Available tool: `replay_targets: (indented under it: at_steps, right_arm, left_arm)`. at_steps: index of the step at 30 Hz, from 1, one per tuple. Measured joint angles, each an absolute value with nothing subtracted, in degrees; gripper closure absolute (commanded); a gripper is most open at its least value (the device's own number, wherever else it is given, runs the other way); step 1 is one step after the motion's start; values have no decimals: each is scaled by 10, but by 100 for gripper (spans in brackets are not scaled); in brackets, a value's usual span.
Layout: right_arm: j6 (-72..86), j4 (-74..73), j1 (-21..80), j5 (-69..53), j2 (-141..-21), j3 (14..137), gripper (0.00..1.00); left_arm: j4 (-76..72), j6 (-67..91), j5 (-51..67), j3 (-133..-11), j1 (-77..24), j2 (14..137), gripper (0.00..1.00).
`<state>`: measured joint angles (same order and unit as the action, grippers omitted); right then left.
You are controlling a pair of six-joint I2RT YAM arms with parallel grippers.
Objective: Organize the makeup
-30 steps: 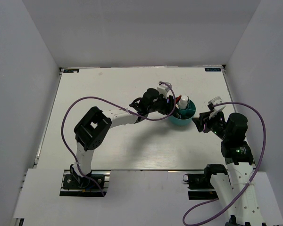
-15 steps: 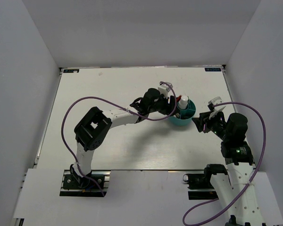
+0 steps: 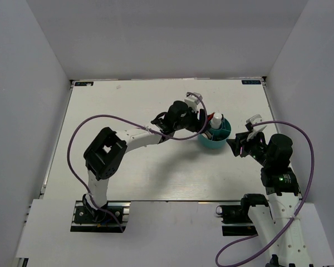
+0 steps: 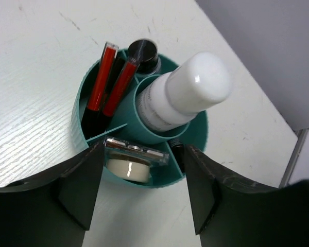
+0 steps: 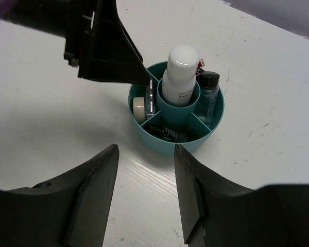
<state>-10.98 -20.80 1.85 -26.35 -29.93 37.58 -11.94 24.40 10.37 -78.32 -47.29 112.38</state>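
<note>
The teal divided tub (image 3: 216, 142) (image 4: 81, 110) (image 5: 177, 140) stands on the table and holds the makeup. A white bottle (image 4: 188, 95) (image 5: 179, 72) stands in its centre cup. Two red-and-black tubes (image 4: 107, 77), a dark-capped bottle (image 4: 143, 51) (image 5: 207, 85), a clear-edged palette (image 4: 136, 152) on a beige compact (image 4: 127, 169), and a black tube (image 5: 166, 134) fill the outer sections. My left gripper (image 4: 139, 203) (image 3: 203, 123) is open and empty, just left of the tub. My right gripper (image 5: 144, 198) (image 3: 236, 146) is open and empty, just right of it.
The white table (image 3: 128, 105) spreads left and behind the tub. Its right edge (image 3: 270, 111) lies near the right arm. Grey walls close in the back and both sides. Purple cables (image 3: 80, 133) loop over both arms.
My left gripper has drawn back slightly up and left from the tub. The right arm has not moved.
</note>
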Motion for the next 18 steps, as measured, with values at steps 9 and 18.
replay_targets:
  at_steps: [9,18]
  right_arm:
    - [-110,-214,18,-288,-319,376,11]
    - [-51,-248,18,-213,-385,385,11]
  left_arm:
    - [-35,266,52,-707,-463,896,2]
    - [151,298,-35,-597,-443,692,2]
